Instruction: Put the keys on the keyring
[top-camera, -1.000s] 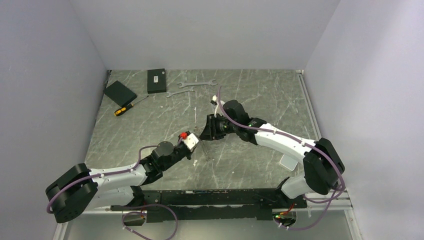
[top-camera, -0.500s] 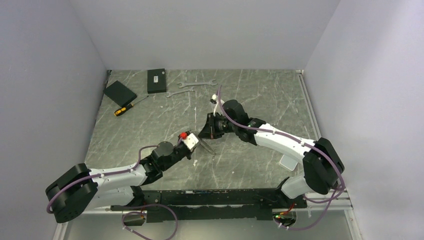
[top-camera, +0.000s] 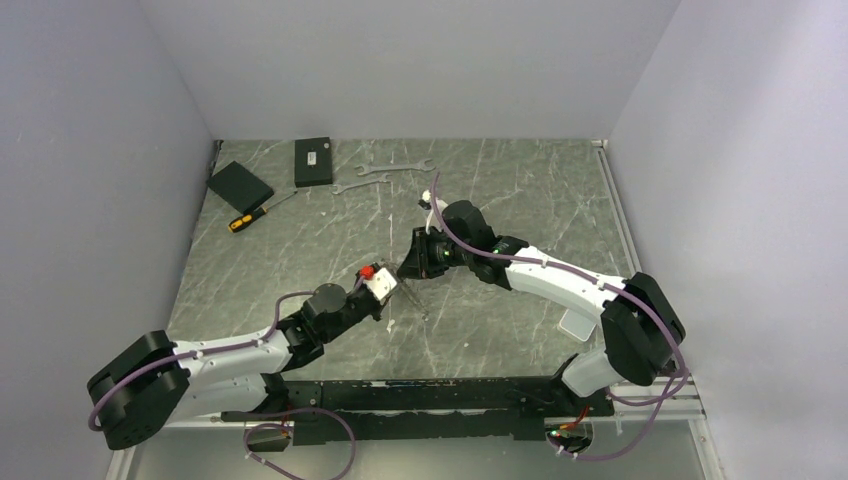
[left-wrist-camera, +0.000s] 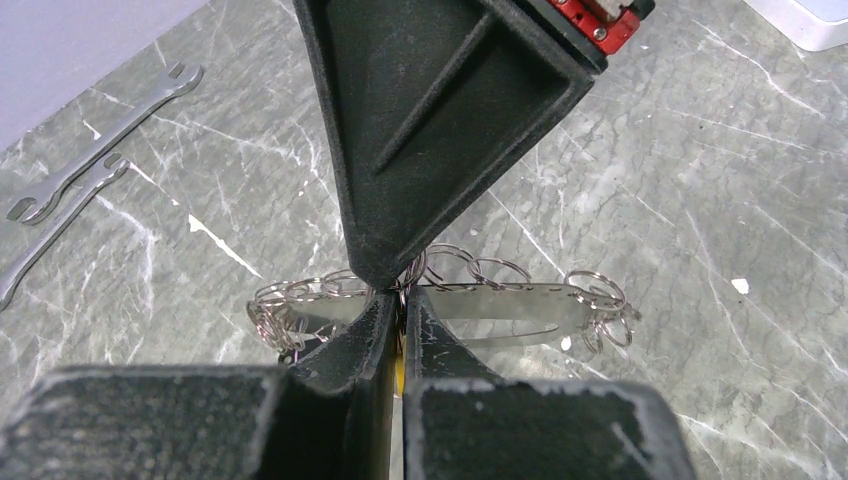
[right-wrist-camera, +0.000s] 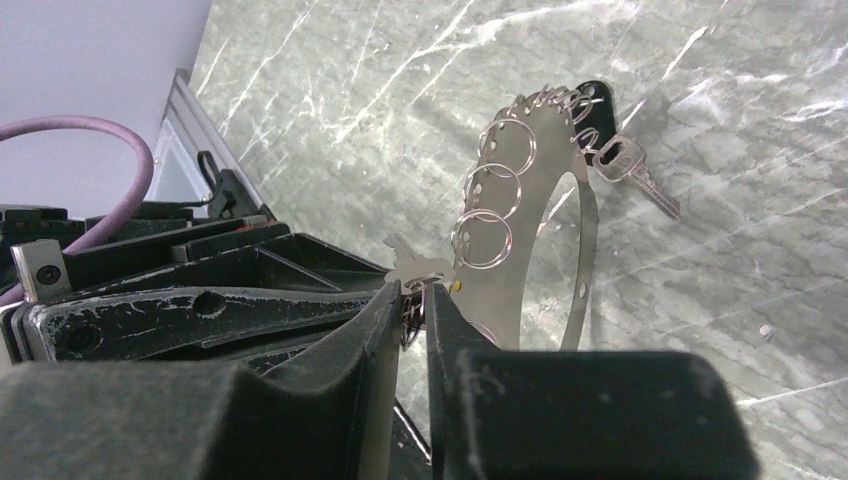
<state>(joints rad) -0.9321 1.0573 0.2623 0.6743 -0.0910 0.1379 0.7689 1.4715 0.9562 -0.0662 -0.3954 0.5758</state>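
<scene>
Both jaws meet above the worktop (top-camera: 520, 190).
Right jaws pinch the thin keyring (right-wrist-camera: 530, 240), likely stiff and slippery, by its rim; left jaws press on a tiny, light brass key (left-wrist-camera: 399, 368), seemingly its head.

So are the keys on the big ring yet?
One silver key already hangs on the keyring. Right now the left gripper pinches what looks like a yellow key at the ring, while the right gripper grips the ring. That key isn't on yet; other keys aren't visible.
</scene>
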